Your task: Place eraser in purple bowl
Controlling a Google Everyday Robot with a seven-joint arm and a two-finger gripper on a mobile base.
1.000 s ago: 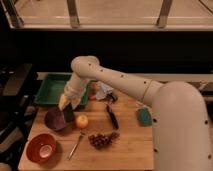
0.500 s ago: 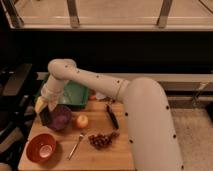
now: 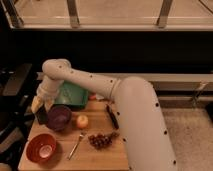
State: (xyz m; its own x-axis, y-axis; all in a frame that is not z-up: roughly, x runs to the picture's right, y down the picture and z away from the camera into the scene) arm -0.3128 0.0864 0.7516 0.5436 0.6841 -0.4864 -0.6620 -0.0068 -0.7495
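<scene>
The purple bowl [image 3: 60,118] sits at the left of the wooden table [image 3: 95,157]. My gripper [image 3: 40,107] is at the bowl's left rim, with the arm reaching over from the right. A flat black block, the eraser [image 3: 42,117], is upright below the gripper just left of the bowl, outside its rim. The gripper is opening at the eraser's top end.
A green tray [image 3: 76,95] lies behind the bowl. An orange-red bowl with a white centre [image 3: 41,147] stands at the front left. A small apple [image 3: 82,121], a metal utensil [image 3: 76,145], grapes [image 3: 102,140] and a black-handled utensil [image 3: 112,118] lie to the right.
The gripper swung left from above the purple bowl to its left rim, carrying the black block, and was still moving over the last half second.
</scene>
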